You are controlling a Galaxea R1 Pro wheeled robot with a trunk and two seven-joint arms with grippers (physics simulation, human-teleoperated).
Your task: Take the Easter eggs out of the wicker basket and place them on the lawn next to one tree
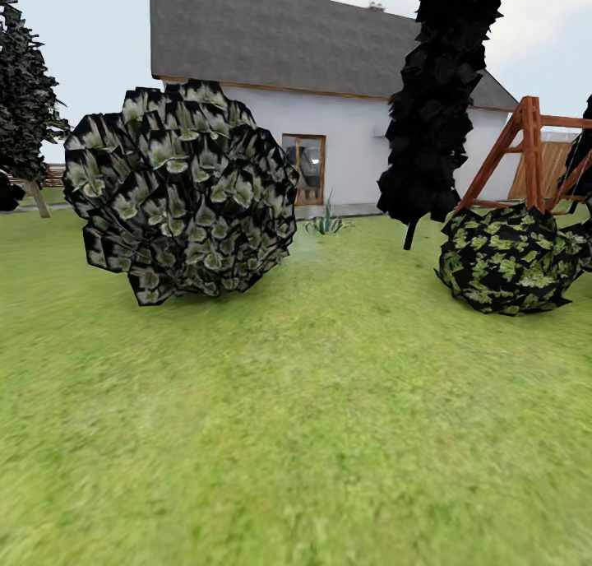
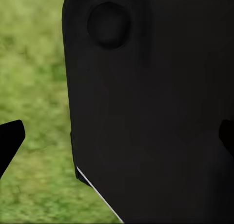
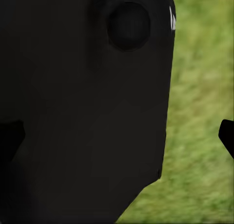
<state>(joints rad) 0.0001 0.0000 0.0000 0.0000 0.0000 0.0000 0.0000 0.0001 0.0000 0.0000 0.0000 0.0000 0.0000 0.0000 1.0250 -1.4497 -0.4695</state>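
The lawn (image 1: 329, 434) spreads wide and green ahead of me. The Easter eggs and the wicker basket are out of view. At the far left stands a tree (image 1: 25, 97) with dark foliage and a leaning pale trunk (image 1: 36, 197). My left gripper (image 2: 117, 141) is open over grass, its fingertips (image 2: 10, 138) far apart, with a black part of my own body behind it. My right gripper (image 3: 117, 138) is open as well, one fingertip (image 3: 227, 135) showing against the grass. Nothing is held between either pair of fingers.
A big round bush (image 1: 181, 192) stands left of centre and a smaller bush (image 1: 510, 257) at the right. Between them rises a thin black-trunked tree (image 1: 440, 97). Behind are a white house (image 1: 353, 138) and a wooden swing frame (image 1: 534, 150).
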